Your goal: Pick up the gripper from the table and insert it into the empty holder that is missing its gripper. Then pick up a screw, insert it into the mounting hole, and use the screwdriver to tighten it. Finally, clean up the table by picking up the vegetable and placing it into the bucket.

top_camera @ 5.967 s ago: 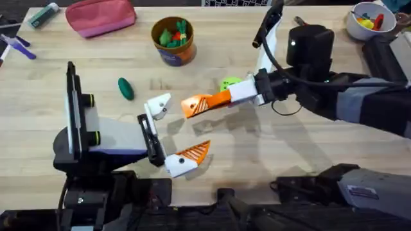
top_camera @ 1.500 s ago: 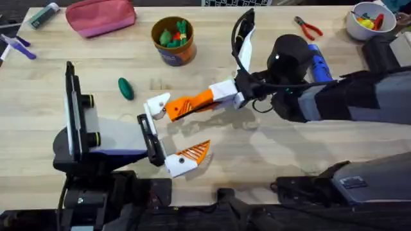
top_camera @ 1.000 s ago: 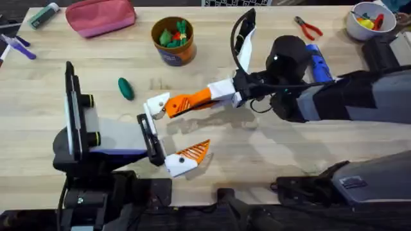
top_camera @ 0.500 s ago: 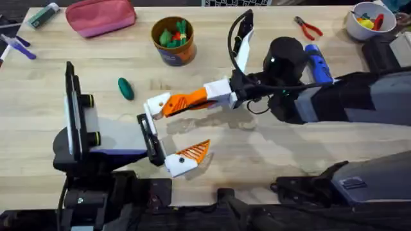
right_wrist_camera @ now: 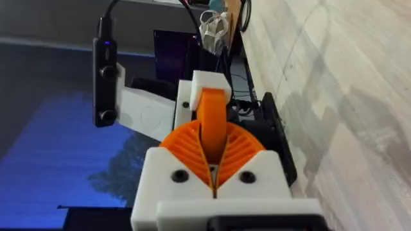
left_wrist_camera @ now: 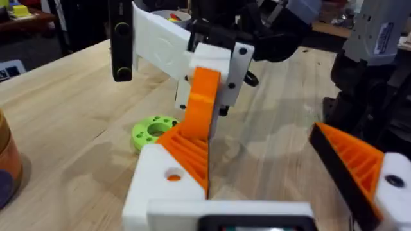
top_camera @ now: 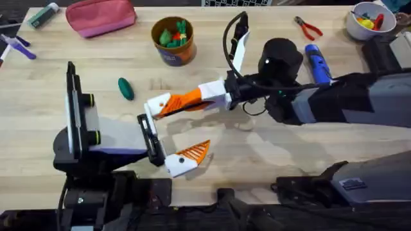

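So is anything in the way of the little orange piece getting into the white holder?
Nothing visible is in the way. The right end effector is shut on the gripper, and in the overhead view its tip sits right at the holder, with nothing between them. The vegetable lies off to the side.

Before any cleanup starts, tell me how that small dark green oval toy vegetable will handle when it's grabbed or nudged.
The small dark green oval toy vegetable lies loose on the wooden table. Its rounded shape suggests it may roll if nudged. The smooth skin could slip between hard fingers. It looks small and probably light, so lifting should take little force.
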`<action>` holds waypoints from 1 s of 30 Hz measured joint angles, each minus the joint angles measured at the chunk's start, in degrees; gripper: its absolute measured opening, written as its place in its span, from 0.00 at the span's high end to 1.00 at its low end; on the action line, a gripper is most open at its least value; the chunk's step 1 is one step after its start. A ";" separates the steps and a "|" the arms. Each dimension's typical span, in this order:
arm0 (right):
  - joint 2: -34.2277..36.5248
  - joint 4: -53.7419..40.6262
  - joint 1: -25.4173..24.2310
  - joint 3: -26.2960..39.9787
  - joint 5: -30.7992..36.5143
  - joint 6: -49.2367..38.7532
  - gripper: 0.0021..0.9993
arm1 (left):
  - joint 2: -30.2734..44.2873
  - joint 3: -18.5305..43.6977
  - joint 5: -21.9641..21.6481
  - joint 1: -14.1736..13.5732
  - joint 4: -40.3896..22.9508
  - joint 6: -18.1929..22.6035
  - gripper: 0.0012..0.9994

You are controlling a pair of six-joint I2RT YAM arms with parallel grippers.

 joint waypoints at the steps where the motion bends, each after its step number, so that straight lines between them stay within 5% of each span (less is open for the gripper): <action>1: 0.00 0.00 0.11 0.01 0.05 0.00 0.99 | 0.00 0.00 0.02 0.00 -0.01 -0.01 0.01; 30: 0.00 -0.46 0.12 0.68 1.19 3.19 0.99 | -0.02 0.00 0.02 0.00 -0.02 0.00 0.01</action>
